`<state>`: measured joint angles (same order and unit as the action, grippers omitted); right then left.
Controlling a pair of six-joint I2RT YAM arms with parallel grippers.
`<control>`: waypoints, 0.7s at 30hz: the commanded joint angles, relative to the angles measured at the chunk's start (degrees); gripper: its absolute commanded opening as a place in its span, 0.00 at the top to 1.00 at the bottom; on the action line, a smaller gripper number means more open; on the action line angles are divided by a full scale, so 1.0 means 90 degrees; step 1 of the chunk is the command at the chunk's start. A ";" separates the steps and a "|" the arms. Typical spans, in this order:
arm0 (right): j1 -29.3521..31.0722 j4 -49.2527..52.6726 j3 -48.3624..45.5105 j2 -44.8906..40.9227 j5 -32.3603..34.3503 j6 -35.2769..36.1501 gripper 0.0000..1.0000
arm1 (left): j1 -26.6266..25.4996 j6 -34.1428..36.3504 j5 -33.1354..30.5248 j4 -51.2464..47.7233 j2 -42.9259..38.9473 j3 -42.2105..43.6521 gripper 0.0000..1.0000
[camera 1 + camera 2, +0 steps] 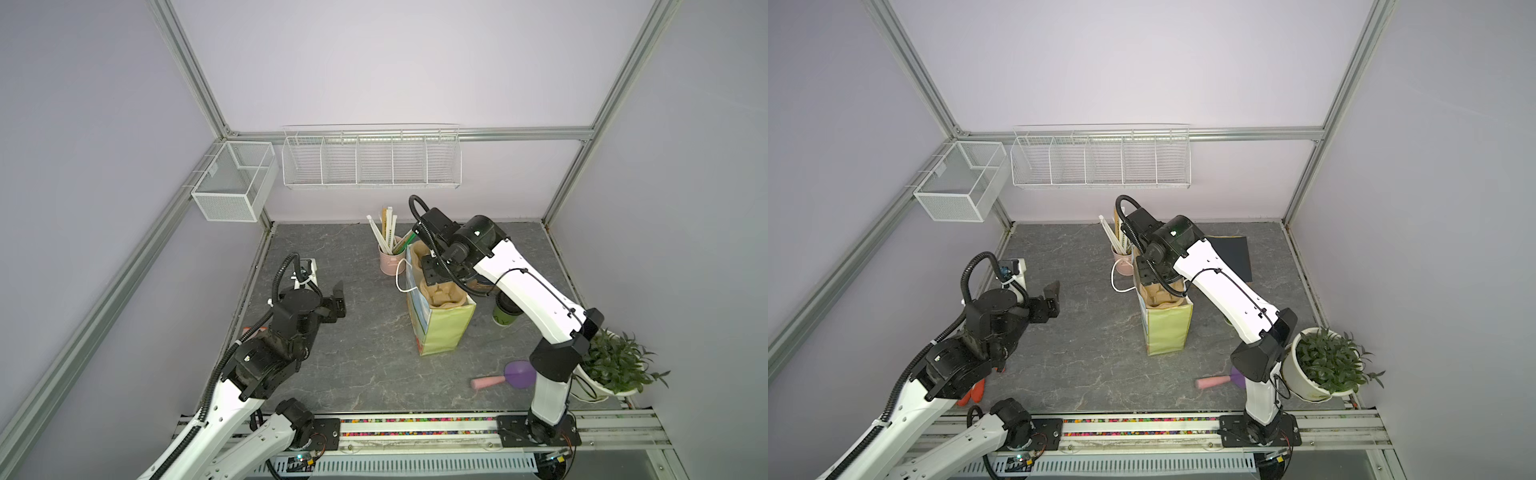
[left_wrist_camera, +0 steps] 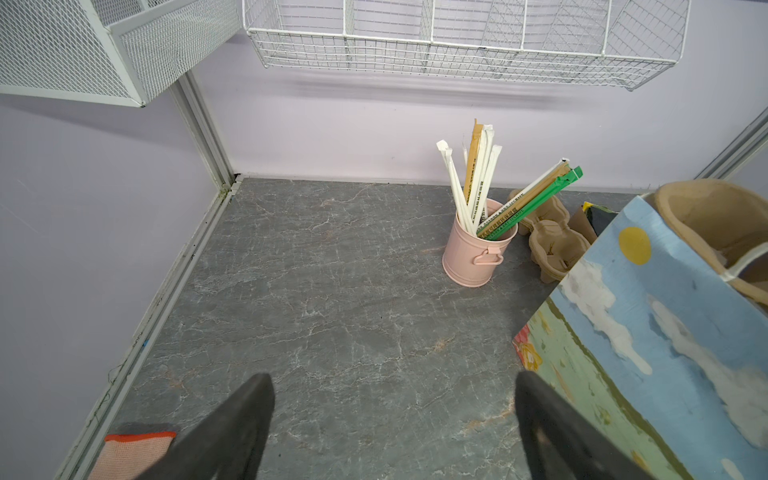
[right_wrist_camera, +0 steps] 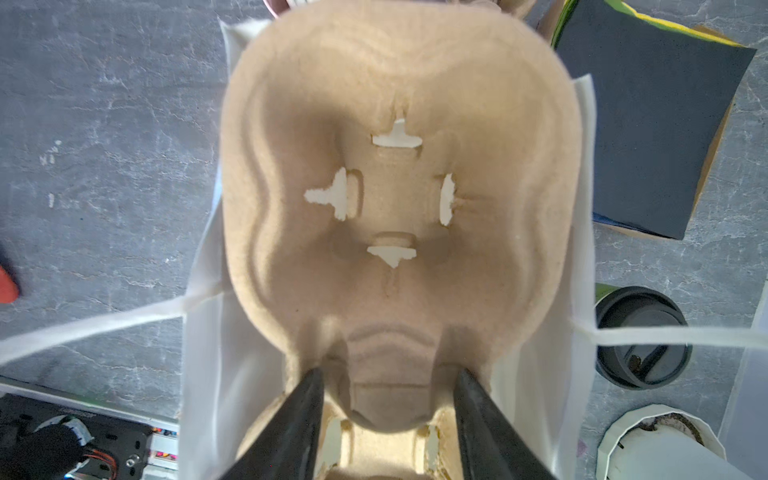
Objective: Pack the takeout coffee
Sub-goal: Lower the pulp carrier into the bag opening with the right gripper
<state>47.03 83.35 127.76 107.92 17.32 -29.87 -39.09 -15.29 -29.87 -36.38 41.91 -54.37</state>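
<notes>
Grey marbled stone covers the table [image 1: 365,365]. Far left, an orange glove [image 2: 137,451] lies at the table's edge. Above it hangs the left gripper [image 2: 395,386], its jaws spread wide with nothing between them, well apart from everything else.

Toward the back, near the middle, a pink bucket [image 2: 473,257] stands upright with wrapped straws [image 2: 478,183] sticking out of it. Spare brown pulp trays [image 2: 548,241] lie just beside it.

Next comes a printed paper bag [image 1: 440,328], standing upright and open, with a brown pulp cup tray [image 3: 395,124] sitting in its mouth. The right gripper [image 3: 388,378] reaches down over that tray. Its jaws are parted on either side of the tray's narrow middle, and I cannot tell whether they press on it.

Just right of the bag the coffee cup [image 1: 505,316] stands upright on the table, outside the bag, its black lid on [image 3: 640,332]. The right arm partly hides it in a top view. Behind it lies a dark sheet [image 3: 652,124].

Nearer the front lies a purple scoop [image 1: 519,372] with a pink handle. Far right stands a leafy plant in a white pot [image 1: 1298,370].
</notes>
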 commanded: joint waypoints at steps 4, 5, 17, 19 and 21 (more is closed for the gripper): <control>0.0011 0.0169 0.0533 -0.0185 0.0022 0.0071 0.46 | 0.0027 0.0134 0.0066 -0.0130 0.0007 -0.0004 0.09; 0.0005 0.0155 0.0540 -0.0185 0.0063 0.0072 0.46 | 0.0027 0.0136 0.0076 -0.0132 -0.0007 -0.0009 0.09; -0.0159 -0.0647 0.0696 0.0401 -0.0001 0.0266 0.60 | 0.0027 0.0146 0.0063 -0.0145 0.0041 -0.0004 0.09; -0.0229 -0.0560 0.0806 0.0600 0.0053 0.0299 0.62 | 0.0027 0.0146 0.0072 -0.0137 0.0041 -0.0004 0.09; -0.0258 -0.0606 0.0733 0.0690 0.0116 0.0363 0.63 | 0.0027 0.0145 0.0085 -0.0137 0.0052 -0.0004 0.09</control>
<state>45.41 78.52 134.15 111.90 17.08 -27.77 -39.09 -14.72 -29.50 -36.42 42.35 -54.37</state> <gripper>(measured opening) 0.371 0.911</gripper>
